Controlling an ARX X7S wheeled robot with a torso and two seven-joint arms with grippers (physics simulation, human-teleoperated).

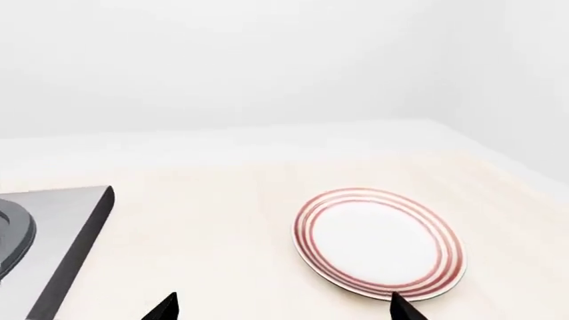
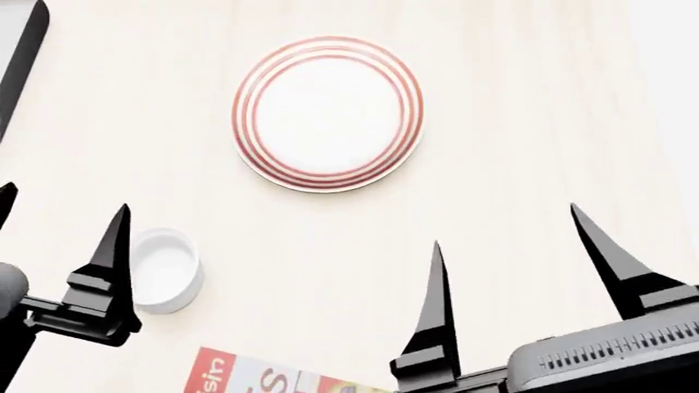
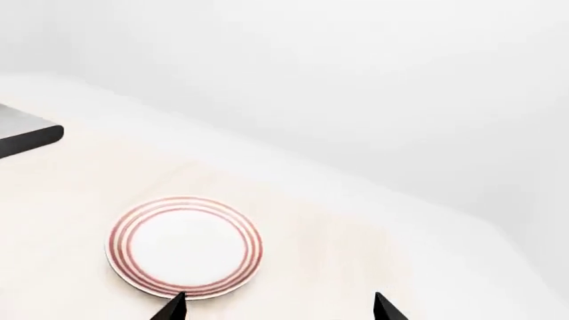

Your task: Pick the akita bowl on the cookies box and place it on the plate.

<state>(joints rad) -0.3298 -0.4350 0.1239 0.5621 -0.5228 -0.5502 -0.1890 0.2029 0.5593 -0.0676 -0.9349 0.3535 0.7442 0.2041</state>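
Both grippers, left (image 2: 60, 221) and right (image 2: 508, 246), spread wide, empty, short of the plate (image 2: 327, 113); box (image 2: 273, 378) barely in frame, bowl unseen; nothing picked yet.

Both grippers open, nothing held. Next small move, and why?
Probably tilt the head view down: only a corner of the cookies box shows at the bottom edge, and the akita bowl isn't visible. The plate lies bare; the right gripper and left gripper are open.
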